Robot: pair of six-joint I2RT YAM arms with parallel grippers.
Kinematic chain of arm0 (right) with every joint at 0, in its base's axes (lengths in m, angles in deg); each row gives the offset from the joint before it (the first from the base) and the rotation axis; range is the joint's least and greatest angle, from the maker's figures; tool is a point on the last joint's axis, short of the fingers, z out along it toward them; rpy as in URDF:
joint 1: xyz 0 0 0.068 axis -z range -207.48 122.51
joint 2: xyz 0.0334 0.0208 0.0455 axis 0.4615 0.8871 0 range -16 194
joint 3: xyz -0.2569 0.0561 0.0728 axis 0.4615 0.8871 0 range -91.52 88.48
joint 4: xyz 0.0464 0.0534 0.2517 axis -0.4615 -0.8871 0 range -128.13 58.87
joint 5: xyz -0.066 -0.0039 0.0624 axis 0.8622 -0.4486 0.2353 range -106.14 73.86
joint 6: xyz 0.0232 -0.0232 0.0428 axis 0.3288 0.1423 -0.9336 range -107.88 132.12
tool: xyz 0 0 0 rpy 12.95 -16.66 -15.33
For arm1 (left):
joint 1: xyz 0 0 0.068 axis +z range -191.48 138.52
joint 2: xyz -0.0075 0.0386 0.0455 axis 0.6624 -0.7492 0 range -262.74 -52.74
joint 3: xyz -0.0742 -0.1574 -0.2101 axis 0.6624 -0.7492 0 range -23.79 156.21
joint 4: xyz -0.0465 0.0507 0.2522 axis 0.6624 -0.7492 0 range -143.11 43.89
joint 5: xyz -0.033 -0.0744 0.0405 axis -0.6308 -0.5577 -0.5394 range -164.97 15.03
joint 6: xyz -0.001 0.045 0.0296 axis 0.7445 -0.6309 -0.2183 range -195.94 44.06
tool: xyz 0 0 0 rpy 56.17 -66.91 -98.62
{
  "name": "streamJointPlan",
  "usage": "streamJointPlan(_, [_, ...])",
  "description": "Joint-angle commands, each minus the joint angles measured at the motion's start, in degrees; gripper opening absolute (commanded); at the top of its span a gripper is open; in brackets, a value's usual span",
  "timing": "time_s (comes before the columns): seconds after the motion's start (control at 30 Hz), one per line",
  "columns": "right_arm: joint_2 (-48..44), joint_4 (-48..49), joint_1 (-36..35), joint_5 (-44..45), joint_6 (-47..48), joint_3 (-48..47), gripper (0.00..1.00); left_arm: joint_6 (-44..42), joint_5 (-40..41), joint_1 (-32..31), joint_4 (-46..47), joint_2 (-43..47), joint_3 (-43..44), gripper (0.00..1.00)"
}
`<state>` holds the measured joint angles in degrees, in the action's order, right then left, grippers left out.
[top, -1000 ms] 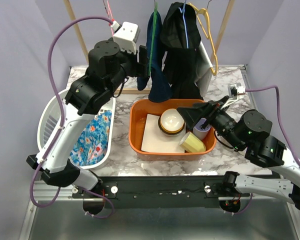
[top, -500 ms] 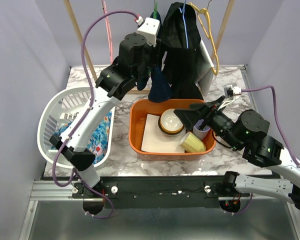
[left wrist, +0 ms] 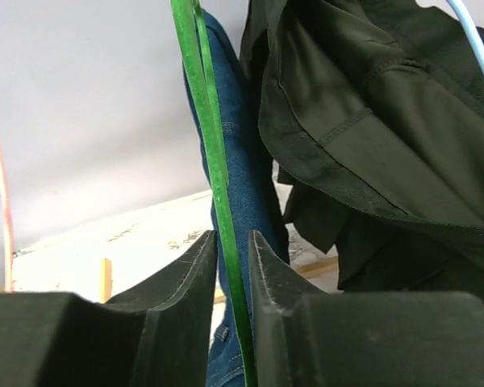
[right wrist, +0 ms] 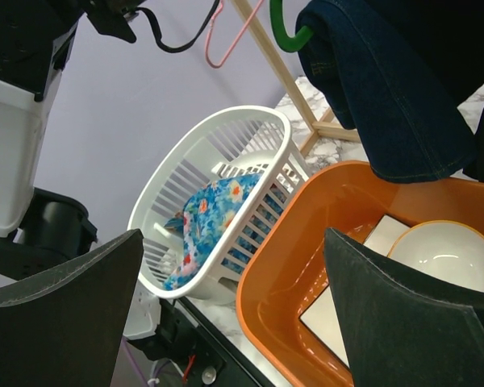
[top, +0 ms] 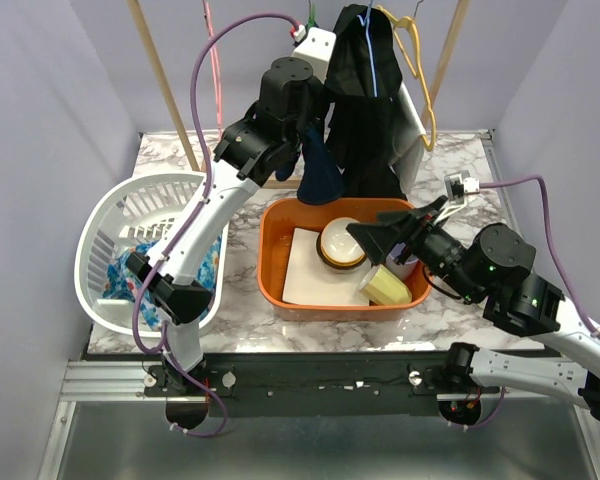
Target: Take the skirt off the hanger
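The blue denim skirt [top: 320, 170] hangs on a green hanger [top: 309, 15] from the rail at the back, next to a black garment [top: 365, 110]. My left gripper [top: 302, 118] is raised to the rail. In the left wrist view the gripper [left wrist: 232, 235] is closing on the green hanger, with the skirt [left wrist: 242, 185] just behind it. My right gripper [top: 368, 233] is open and empty above the orange tub [top: 280, 215]. In the right wrist view the gripper [right wrist: 234, 234] faces the white basket and the orange tub.
A white laundry basket [top: 110, 230] at the left holds a floral cloth [top: 190, 270]. The orange tub holds a bowl [top: 342, 240], a yellow cup [top: 385, 287] and a white sheet. A yellow hanger [top: 420, 70] and a pink hanger [top: 215, 60] hang on the wooden rack.
My left arm has moved right and slightly down, with its jaws now closing on the green hanger. The right gripper has edged slightly left.
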<state>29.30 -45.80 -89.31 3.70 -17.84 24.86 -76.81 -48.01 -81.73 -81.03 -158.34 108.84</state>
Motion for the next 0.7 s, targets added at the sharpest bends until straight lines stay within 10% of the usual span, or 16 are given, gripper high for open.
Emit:
streamJointPlan(0.0, [-0.8, 1.1, -0.3, -0.9, -1.4, 0.9, 0.99, -1.7, 2.7, 0.0, 0.2, -0.1, 1.0, 0.29])
streamJointPlan(0.33, [0.2, 1.2, -0.2, -0.7, -0.2, -0.7, 0.99, 0.6, -0.4, 1.3, -4.0, -3.1, 4.6, 0.34])
streamJointPlan(0.67, [0.1, 1.9, -0.3, -1.6, -1.1, -0.7, 0.98, 0.3, -0.8, 1.8, -2.1, -1.2, 3.8, 0.0])
